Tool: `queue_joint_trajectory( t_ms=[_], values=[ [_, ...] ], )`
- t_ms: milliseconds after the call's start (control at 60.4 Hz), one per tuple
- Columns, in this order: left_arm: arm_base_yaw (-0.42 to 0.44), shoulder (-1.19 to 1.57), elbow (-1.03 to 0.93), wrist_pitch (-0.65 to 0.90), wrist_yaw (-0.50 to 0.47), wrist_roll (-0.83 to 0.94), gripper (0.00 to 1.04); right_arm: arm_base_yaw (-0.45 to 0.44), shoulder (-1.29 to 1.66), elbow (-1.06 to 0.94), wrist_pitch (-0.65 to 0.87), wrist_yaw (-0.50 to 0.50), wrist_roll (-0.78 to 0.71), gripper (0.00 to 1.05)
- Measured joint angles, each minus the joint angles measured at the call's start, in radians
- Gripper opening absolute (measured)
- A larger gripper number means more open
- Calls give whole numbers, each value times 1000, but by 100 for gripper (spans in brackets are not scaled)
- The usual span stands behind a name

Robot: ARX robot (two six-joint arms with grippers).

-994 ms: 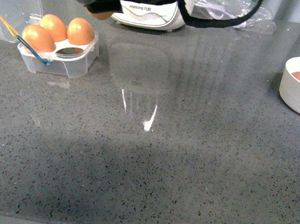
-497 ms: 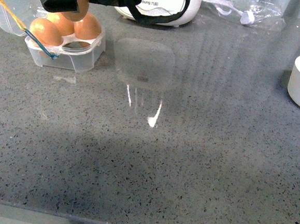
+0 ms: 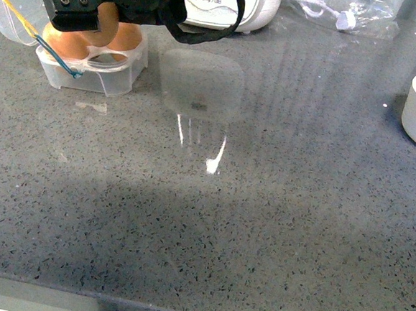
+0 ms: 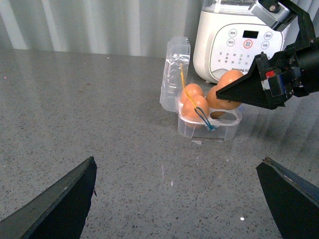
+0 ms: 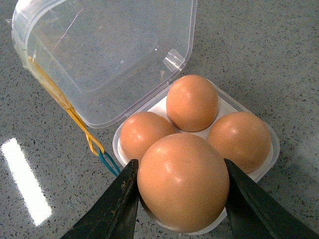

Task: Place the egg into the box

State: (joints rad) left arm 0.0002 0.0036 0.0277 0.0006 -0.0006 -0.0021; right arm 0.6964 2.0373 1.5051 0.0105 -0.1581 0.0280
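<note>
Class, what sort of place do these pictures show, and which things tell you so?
Probably a kitchen: a speckled grey stone counter, a white push-button appliance, and a clear egg box above which the right gripper holds an egg.

Right tool (image 5: 179, 165) clamped on egg (image 5: 183, 181), left tool (image 4: 178, 162) spread wide.

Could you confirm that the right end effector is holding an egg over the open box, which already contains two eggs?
Not quite: the box already contains three eggs, not two, as the right wrist view shows. The right end effector does hold the egg over the open box.
</note>
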Motion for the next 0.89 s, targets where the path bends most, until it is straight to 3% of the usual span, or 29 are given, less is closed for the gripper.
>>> queue_joint_trajectory(
  t_ms=[497,646,729,894],
  values=[
    [0,0,0,0,0,0,98,-9,0,-3,-13,0,-6,42],
    [0,0,0,0,0,0,98,-11,0,-10,-13,0,-9,62],
    [0,0,0,0,0,0,98,-13,0,-16,-11,-1,-11,59],
    [0,0,0,0,0,0,98,-20,-1,-24,-6,-1,-12,62]
  ],
)
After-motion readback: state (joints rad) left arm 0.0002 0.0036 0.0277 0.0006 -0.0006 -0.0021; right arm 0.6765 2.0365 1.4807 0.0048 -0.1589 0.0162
